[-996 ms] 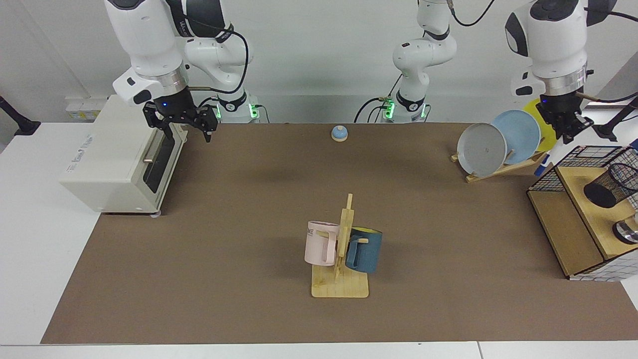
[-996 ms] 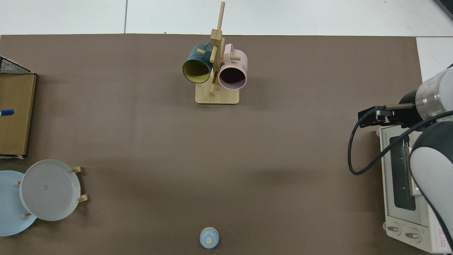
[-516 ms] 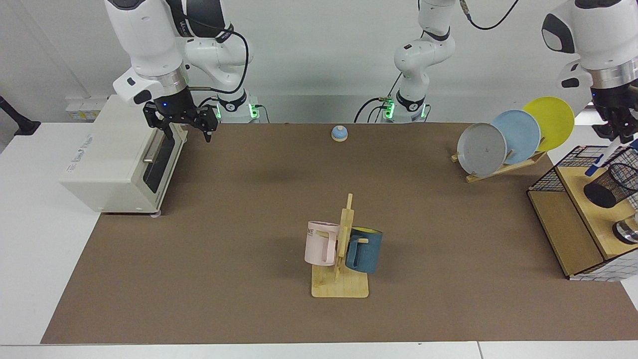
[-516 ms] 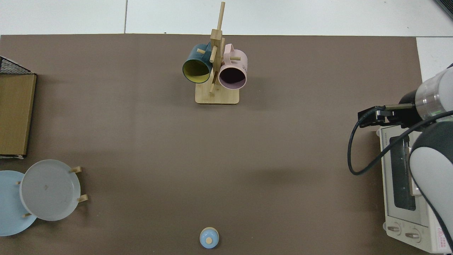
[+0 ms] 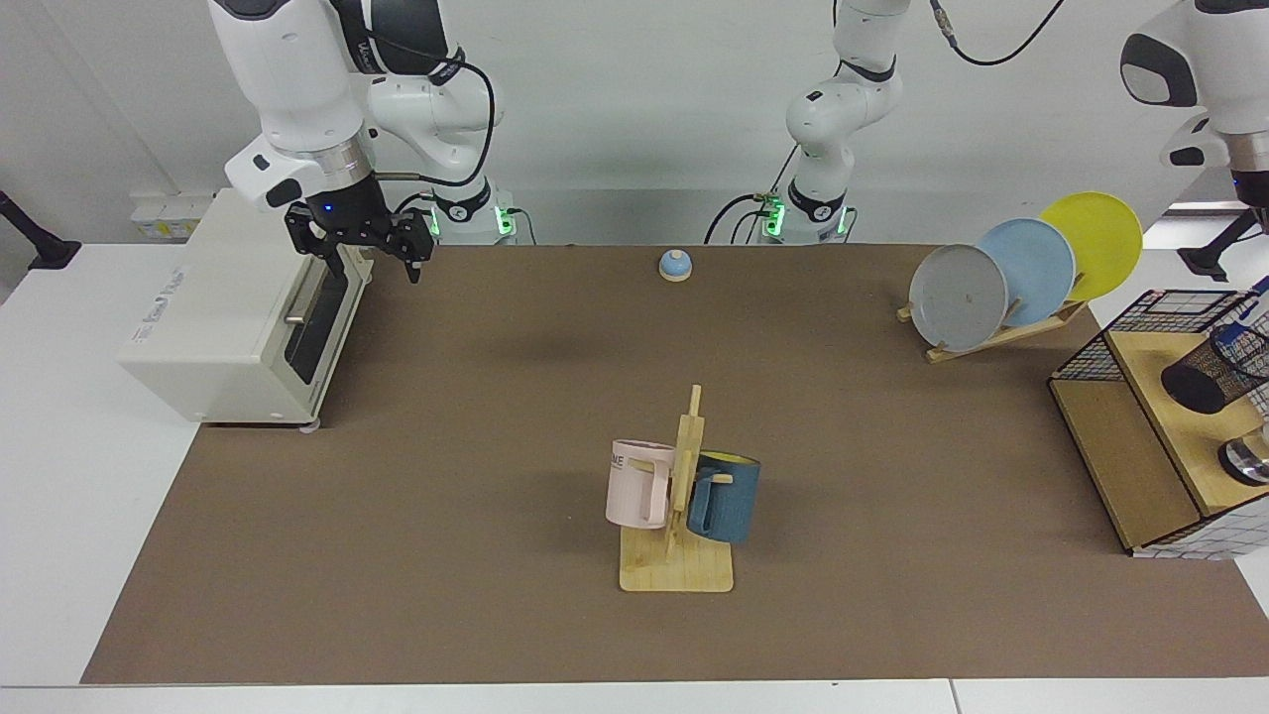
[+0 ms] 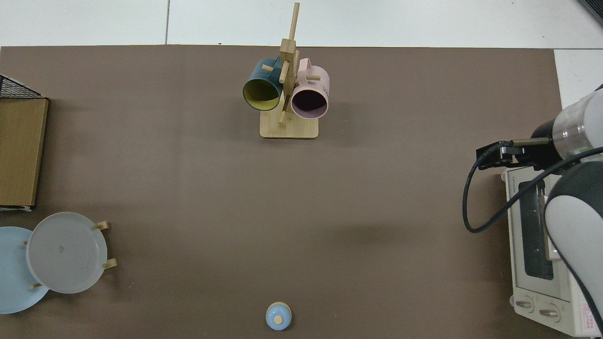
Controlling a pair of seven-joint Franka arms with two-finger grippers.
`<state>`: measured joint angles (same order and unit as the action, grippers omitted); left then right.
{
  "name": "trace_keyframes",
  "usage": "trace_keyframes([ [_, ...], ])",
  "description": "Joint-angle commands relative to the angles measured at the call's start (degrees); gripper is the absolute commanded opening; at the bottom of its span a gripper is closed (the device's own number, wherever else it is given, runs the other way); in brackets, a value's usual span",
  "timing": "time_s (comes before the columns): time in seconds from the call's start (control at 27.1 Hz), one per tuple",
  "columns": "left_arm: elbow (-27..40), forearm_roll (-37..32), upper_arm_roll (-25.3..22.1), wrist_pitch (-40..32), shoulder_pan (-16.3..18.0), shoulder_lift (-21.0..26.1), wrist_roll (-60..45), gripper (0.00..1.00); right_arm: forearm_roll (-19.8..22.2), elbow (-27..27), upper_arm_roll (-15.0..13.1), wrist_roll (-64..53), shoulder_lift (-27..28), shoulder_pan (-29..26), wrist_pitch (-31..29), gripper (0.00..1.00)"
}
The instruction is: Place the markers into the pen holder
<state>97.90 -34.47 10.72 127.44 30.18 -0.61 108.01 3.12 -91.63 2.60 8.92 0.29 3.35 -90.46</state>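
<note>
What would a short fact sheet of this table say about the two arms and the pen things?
Right pincer: open, waiting beside the toaster oven
Left pincer: out of view past the facing view's right edge
Pen holder: inside the wire basket, on its wooden shelf
Marker: blue end shows at the pen holder's mouth, rest hidden
Mid-table: mug tree with two mugs

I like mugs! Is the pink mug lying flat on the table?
No, the pink mug hangs on the wooden mug rack beside the blue mug.
</note>
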Motion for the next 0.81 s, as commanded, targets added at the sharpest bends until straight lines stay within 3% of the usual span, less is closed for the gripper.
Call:
trace_keyframes([
  [0.0,-2.01,-0.15,0.53,1.14,1.63,2.10,5.18,0.00,-1.01,-1.62,0.66,0.48,-1.09,-1.06,-1.56,1.00],
  [0.77,-2.63,-0.77,0.35,5.36,3.65,5.44,14.68,0.00,-1.01,-1.54,0.66,0.48,-1.17,-1.06,-1.56,1.00],
])
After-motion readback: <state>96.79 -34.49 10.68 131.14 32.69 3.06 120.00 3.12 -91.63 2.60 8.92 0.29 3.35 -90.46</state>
